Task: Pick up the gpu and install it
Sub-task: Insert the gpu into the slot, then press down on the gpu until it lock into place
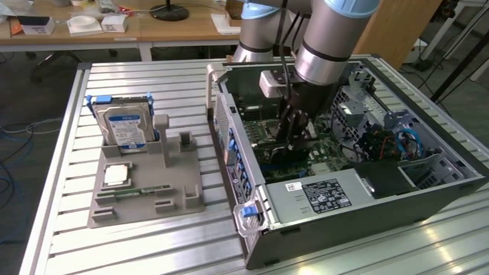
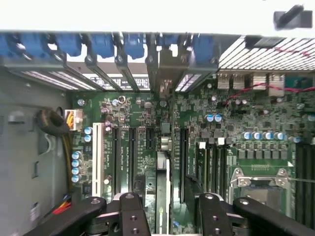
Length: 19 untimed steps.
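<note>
End effector: the end effector (image 2: 167,216) is reaching down inside the open computer case (image 1: 428,197), its two dark fingers (image 2: 130,216) standing apart and clamping nothing.
Gpu: the gpu (image 2: 161,191) is standing on edge between the spread fingers, seemingly sitting in a long slot of the motherboard (image 2: 246,123), its silvery end bracket (image 2: 165,73) lining up with the rear slot openings at the case wall.
Seating: judging from the wrist view, the card is looking level and in line with its slot; whether it is pressed fully home I cannot tell.
Doing it well: the fingers should be staying clear of the card's edges so nothing drags it out of the slot; a straight path along the card's plane looks safest, since neighbouring slots and small capacitors are crowding both sides.
Tabletop: the case is lying on its side near the exterior view's right edge of the ribbed metal tabletop (image 1: 68,240); a grey parts holder (image 1: 145,189) is sitting toward the exterior view's left edge, carrying a hard drive (image 1: 126,129) with a blue-white label and a narrow memory stick (image 1: 141,191).
Room: wooden desks (image 1: 191,28) with small boxes and a lamp base are standing behind the tabletop.
</note>
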Tool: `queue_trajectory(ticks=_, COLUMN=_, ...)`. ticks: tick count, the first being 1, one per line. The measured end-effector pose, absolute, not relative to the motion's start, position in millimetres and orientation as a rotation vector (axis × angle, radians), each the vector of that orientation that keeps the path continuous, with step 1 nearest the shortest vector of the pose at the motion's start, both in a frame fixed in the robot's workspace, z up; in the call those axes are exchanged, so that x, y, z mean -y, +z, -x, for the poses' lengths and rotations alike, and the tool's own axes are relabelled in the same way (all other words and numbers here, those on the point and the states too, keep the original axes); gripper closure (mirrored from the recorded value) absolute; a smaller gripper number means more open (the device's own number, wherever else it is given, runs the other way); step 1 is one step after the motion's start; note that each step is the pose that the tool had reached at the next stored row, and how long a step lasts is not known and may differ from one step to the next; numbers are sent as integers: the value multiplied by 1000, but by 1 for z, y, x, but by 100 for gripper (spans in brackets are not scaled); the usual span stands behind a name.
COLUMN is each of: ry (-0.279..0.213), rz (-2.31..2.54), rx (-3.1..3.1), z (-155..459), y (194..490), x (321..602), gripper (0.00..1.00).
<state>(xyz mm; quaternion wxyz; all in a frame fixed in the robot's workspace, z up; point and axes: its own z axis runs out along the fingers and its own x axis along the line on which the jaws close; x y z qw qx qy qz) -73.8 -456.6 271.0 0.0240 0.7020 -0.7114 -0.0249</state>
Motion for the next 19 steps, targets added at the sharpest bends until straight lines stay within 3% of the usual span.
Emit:
queue_trajectory(ticks=5, ry=-75, rz=-2174, rx=2203, z=74, y=271, x=457, gripper=56)
queue_trajectory(ticks=6, ry=-75, rz=-2174, rx=2203, z=74, y=271, x=457, gripper=62)
queue_trajectory(ticks=8, ry=-75, rz=-2174, rx=2203, z=74, y=271, x=457, gripper=62)
queue_trajectory(ticks=12, ry=-75, rz=-2174, rx=2203, z=74, y=271, x=457, gripper=86)
queue_trajectory(ticks=19, ry=-75, rz=-2174, rx=2203, z=74, y=271, x=457, gripper=89)
